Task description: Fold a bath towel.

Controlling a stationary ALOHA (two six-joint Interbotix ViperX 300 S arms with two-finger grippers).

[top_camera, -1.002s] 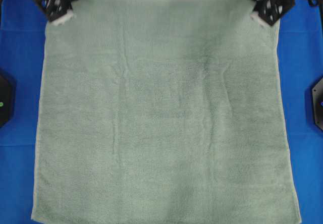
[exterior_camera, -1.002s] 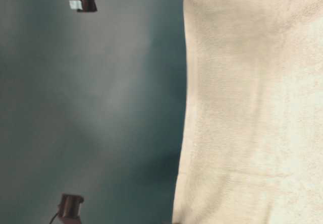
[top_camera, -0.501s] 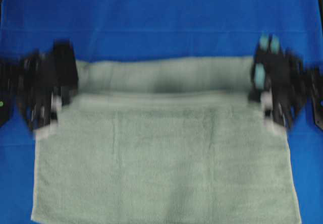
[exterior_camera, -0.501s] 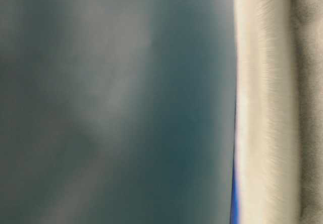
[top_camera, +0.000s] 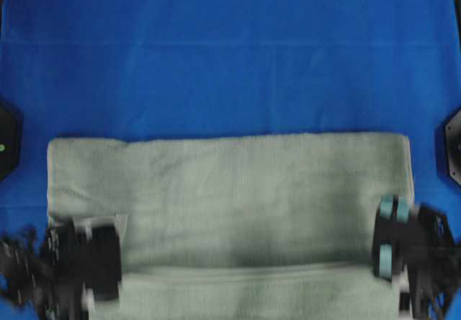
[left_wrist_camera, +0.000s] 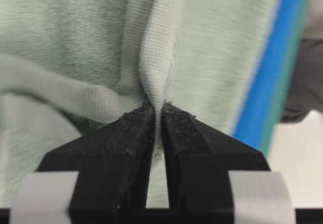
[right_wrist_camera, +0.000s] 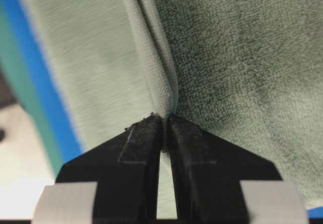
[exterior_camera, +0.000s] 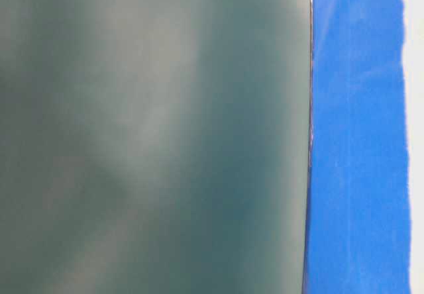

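Bath towel (top_camera: 238,190) doubled over, hem corners clamped in left gripper (left_wrist_camera: 157,114) and right gripper (right_wrist_camera: 166,120) near front edge; further folds remaining.

The overhead camera looks straight down from well above, taking in the blue cloth (top_camera: 230,60) on the tabletop, the towel (top_camera: 238,190) folded across the lower half, and both hands at the bottom corners: left hand (top_camera: 90,273), right hand (top_camera: 400,259). The table-level camera sits low and is turned on its side, so the cloth (exterior_camera: 354,135) runs as a vertical band at the right, with a blurred grey-green backdrop filling the rest. Each wrist camera rides just behind its hand, looking along the fingers at very close range: left hand (left_wrist_camera: 157,114), right hand (right_wrist_camera: 165,122). Both show towel and a strip of blue cloth, shared with the overhead view.
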